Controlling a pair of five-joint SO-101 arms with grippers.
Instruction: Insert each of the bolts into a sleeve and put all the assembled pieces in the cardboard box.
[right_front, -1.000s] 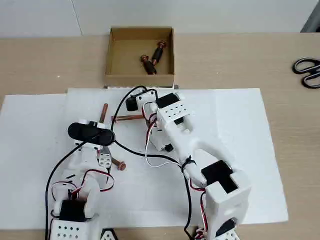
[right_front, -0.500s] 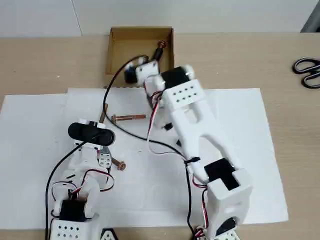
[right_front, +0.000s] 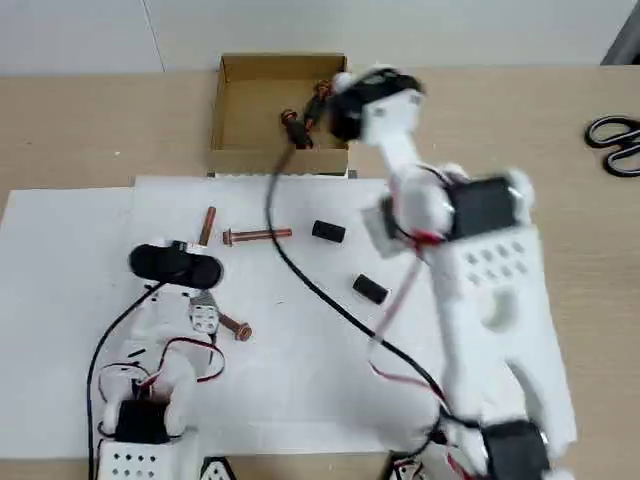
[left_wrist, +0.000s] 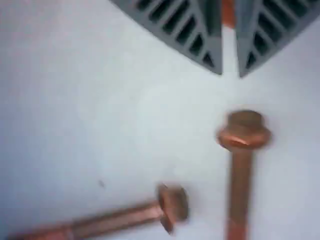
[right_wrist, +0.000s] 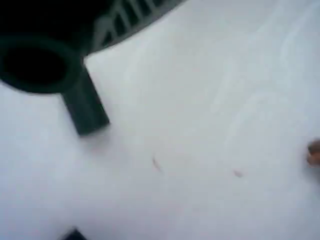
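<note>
High view: left gripper (left_wrist: 230, 70) sits low on the paper (right_front: 90, 250). Its jaws are nearly together and a copper sliver shows in the gap, but that is a bolt (right_front: 236, 327) lying on the paper beneath. Right gripper (right_front: 345, 108) is up by the box (right_front: 228, 110) rim; can't tell if it's apart or together. Two pieces (right_front: 305, 115) lie in the box. Three loose bolts (right_front: 255, 236) and two sleeves (right_front: 328, 232) lie on the paper, the sleeves well apart from the bolt under the left gripper.

Likely step: pick up a bolt with the left gripper. To do it well, grab the bolt across its shank so the end stays free for a sleeve, and hold the left arm steady while the jaws close.

Hard to make out:
- Right arm is blurred.
- Dark ring (right_wrist: 35, 65) in right wrist view could be a sleeve end or a gripper part.
- Bolt shank is partly hidden under the left gripper.
- Loose bolts are cut off at the edge of left wrist view.
</note>
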